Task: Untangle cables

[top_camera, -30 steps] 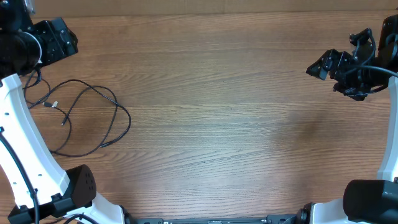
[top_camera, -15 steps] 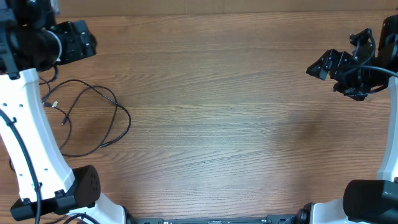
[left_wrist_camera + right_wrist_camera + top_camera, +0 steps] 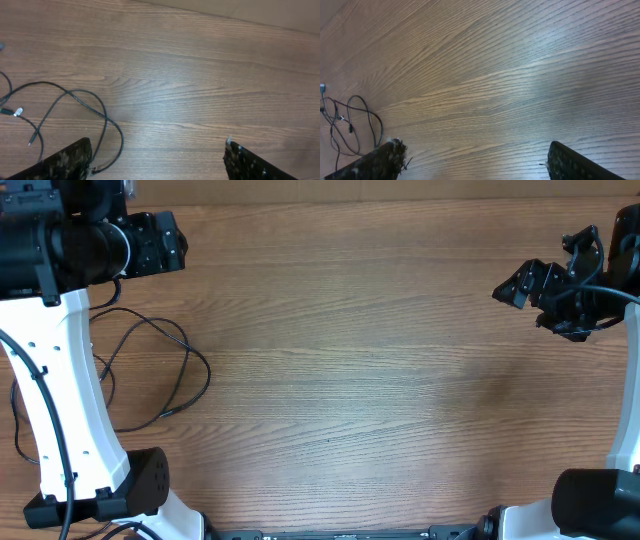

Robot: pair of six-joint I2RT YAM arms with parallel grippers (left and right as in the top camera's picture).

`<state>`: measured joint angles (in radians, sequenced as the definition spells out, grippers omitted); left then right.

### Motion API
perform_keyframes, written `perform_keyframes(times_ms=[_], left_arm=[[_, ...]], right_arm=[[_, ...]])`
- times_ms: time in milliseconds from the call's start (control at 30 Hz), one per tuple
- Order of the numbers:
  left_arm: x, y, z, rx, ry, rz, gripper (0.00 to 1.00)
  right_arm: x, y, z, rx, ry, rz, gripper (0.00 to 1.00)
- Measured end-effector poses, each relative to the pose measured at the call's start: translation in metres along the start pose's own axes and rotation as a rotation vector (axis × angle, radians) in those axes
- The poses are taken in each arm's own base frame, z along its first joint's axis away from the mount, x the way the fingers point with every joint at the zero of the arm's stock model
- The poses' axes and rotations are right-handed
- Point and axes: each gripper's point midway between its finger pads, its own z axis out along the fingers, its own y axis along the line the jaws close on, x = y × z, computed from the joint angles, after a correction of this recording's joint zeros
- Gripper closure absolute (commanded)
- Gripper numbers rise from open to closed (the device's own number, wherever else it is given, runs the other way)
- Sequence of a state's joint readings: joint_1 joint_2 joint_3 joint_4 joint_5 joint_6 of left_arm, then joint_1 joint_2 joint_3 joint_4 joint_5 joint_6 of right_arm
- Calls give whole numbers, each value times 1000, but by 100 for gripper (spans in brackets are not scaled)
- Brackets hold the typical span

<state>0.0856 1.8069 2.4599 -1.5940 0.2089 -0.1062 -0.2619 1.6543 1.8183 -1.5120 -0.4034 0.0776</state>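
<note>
The work surface is a brown wood-grain table (image 3: 350, 380), bounded at its far edge by a paler tan strip. My left gripper (image 3: 157, 167) hangs above the table near that far edge, jaws spread wide with nothing between them. My right gripper (image 3: 475, 165) is likewise spread wide and empty. The cables (image 3: 207, 370) lie on the table in loose black loops, just ahead of the left gripper toward its left-hand finger (well apart from the right gripper). One small silver-tipped plug (image 3: 17, 111) lies at their outer side.
</note>
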Motion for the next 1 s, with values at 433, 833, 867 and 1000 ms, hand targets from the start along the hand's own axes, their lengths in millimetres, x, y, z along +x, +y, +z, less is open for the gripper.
perform_keyframes(times_ms=[433, 833, 867, 1000], left_arm=[[1, -33, 4, 50, -6, 82, 14], [10, -90, 39, 134, 53, 199, 16], [11, -95, 45, 140, 60, 208, 16], [15, -117, 64, 170, 79, 251, 15]], right_arm=[[2, 0, 0, 1, 6, 4, 11], [3, 0, 0, 2, 13, 6, 16], [3, 0, 0, 2, 13, 6, 16], [3, 0, 0, 2, 13, 6, 17]])
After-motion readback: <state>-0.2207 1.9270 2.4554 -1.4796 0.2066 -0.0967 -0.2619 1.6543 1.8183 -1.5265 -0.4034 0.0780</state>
